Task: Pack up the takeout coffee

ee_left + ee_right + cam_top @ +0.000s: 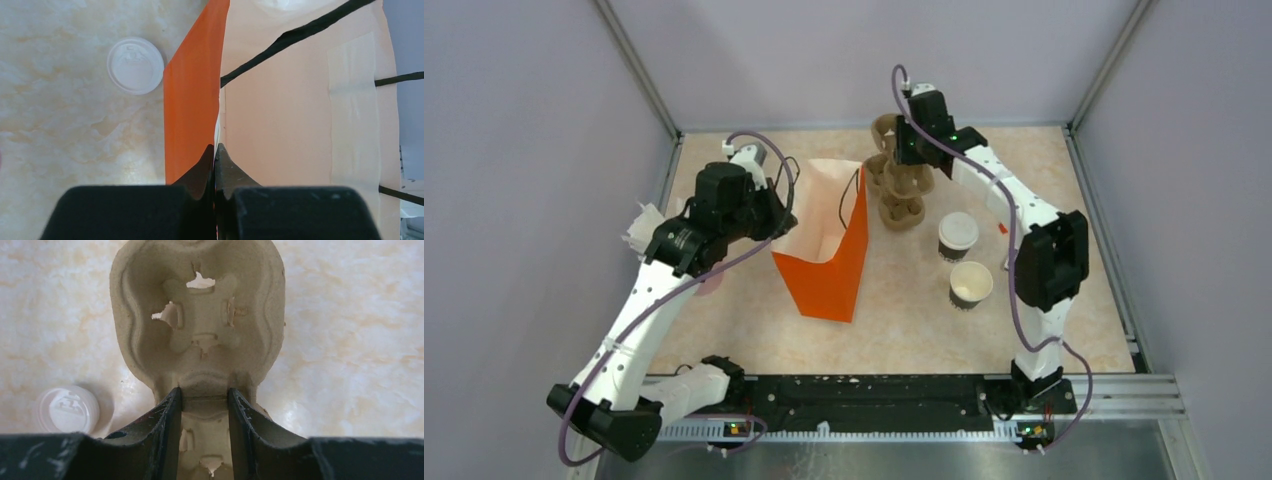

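Note:
The takeout coffee, a dark cup with a white lid, stands on the table right of the orange paper bag. A second cup stands open, without a lid, just in front of it. My left gripper is shut on the bag's left rim; the left wrist view shows its jaws pinching the paper edge. My right gripper is shut on the middle bridge of the brown pulp tray and holds it behind the bag. The right wrist view shows this grip on the tray.
A white lid lies on the table beside the bag's orange outer wall. Another white lid shows at the lower left of the right wrist view. A crumpled white piece sits by the left arm. Enclosure walls stand close on three sides.

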You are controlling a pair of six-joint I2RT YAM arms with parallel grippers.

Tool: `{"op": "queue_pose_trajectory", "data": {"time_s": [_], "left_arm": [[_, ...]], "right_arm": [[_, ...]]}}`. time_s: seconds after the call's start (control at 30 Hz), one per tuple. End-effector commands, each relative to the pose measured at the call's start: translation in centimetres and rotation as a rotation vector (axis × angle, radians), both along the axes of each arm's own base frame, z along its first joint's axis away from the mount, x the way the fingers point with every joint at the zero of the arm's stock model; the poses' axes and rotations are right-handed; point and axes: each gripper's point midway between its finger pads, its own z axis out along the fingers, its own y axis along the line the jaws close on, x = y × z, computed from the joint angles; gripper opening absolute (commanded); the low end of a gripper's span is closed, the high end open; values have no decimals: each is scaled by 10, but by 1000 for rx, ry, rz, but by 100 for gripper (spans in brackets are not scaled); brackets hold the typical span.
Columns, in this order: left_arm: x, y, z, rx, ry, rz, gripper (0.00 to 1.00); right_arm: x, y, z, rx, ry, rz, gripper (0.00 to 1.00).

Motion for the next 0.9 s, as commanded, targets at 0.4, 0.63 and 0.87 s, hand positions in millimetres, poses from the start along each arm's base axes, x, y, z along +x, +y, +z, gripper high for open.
{"op": "queue_pose_trajectory", "data": {"time_s": [0.4,0.63,0.87], "left_arm": [[15,-42,-37,-172,50,146,1],[5,-56,-42,-299,72,188,9],[-2,-59,-27,-308,66,145,55]], "right_arm": [[-51,-109,141,53,-272,-189,33],[-58,-109,164,75,-304,-176,33],[-68,-108,189,139,-316,-185,33]]}}
